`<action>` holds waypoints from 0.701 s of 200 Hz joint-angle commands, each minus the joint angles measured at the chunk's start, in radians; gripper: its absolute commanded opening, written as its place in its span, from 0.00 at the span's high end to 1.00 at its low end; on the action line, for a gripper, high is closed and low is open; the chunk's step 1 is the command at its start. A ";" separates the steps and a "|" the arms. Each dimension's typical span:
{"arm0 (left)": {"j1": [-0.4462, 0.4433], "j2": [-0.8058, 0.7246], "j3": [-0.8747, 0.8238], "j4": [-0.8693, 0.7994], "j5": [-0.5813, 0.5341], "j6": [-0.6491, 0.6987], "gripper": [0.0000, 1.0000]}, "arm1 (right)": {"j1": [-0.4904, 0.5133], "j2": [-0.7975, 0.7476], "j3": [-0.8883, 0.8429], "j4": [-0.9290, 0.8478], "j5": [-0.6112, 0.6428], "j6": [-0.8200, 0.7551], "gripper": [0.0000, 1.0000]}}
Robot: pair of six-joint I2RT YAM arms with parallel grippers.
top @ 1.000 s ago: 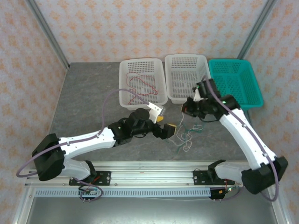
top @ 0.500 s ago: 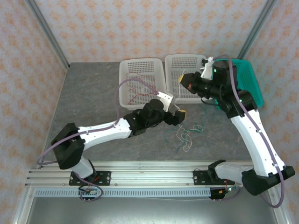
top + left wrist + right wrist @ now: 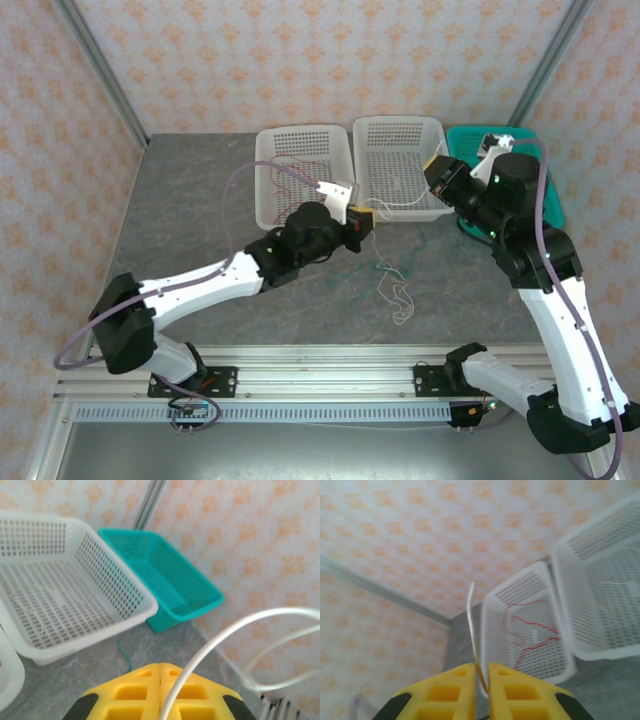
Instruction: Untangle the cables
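fig. the grey table [image 3: 190, 200] carries three baskets along its far side: a left white basket [image 3: 262, 180] with the red cable [image 3: 536, 623] lying in it, a middle white basket [image 3: 400, 122], and a teal basket [image 3: 170, 580]. both arms reach in over the baskets' near rims. the left gripper [image 3: 362, 217] sits at the near left corner of the middle basket, jaws closed flat on the white cable [image 3: 474, 630], which leaves the yellow fingers [image 3: 140, 690] and arcs away to the right. the right gripper [image 3: 437, 172] hangs over the near right corner of the same basket. its jaws are a narrow slit apart with the white cable running up through the gap, so we judge that hold loose at best. the held span runs side to side from one gripper to the other. the loose clump [image 3: 397, 292] of white and teal-green cable [image 3: 400, 268] lies on the table on the near side of that span, nearer the left gripper. we judge that the coming move turns on this side-to-side axis and on the clump lying closer to the left arm.
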 commanded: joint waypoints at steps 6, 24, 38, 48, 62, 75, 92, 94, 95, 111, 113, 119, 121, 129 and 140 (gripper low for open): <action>0.017 -0.065 0.086 -0.080 -0.036 -0.024 1.00 | -0.009 -0.045 -0.178 -0.063 0.260 0.049 0.73; 0.039 -0.076 0.125 -0.107 -0.017 -0.037 1.00 | -0.010 -0.106 -0.306 0.061 0.102 0.005 0.54; 0.060 -0.081 0.144 -0.098 0.017 -0.073 1.00 | -0.008 -0.157 -0.403 0.160 -0.049 -0.018 0.44; 0.071 -0.080 0.163 -0.106 0.029 -0.094 1.00 | -0.005 -0.197 -0.478 0.240 -0.159 -0.045 0.39; 0.076 -0.078 0.195 -0.133 0.026 -0.102 1.00 | 0.008 -0.243 -0.573 0.310 -0.245 -0.091 0.38; 0.078 -0.074 0.223 -0.156 0.030 -0.102 1.00 | 0.030 -0.266 -0.651 0.394 -0.329 -0.136 0.37; 0.078 -0.072 0.242 -0.150 0.067 -0.101 1.00 | 0.080 -0.268 -0.753 0.597 -0.398 -0.176 0.33; 0.078 -0.072 0.242 -0.148 0.073 -0.115 1.00 | 0.084 -0.268 -0.763 0.619 -0.400 -0.181 0.32; 0.078 -0.072 0.243 -0.147 0.076 -0.123 1.00 | 0.088 -0.268 -0.768 0.636 -0.400 -0.185 0.31; 0.078 -0.070 0.251 -0.135 0.111 -0.152 1.00 | 0.139 -0.246 -0.838 0.869 -0.377 -0.242 0.17; 0.078 -0.071 0.251 -0.135 0.112 -0.153 1.00 | 0.143 -0.242 -0.846 0.897 -0.373 -0.251 0.15; 0.078 -0.072 0.255 -0.138 0.116 -0.160 1.00 | 0.156 -0.219 -0.856 0.968 -0.370 -0.278 0.14; 0.077 -0.072 0.256 -0.139 0.118 -0.162 1.00 | 0.159 -0.209 -0.857 0.994 -0.372 -0.290 0.14; 0.078 -0.073 0.260 -0.143 0.122 -0.168 1.00 | 0.171 -0.156 -0.860 1.095 -0.391 -0.342 0.14; 0.077 -0.075 0.263 -0.146 0.135 -0.171 1.00 | 0.190 -0.082 -0.846 1.172 -0.399 -0.413 0.16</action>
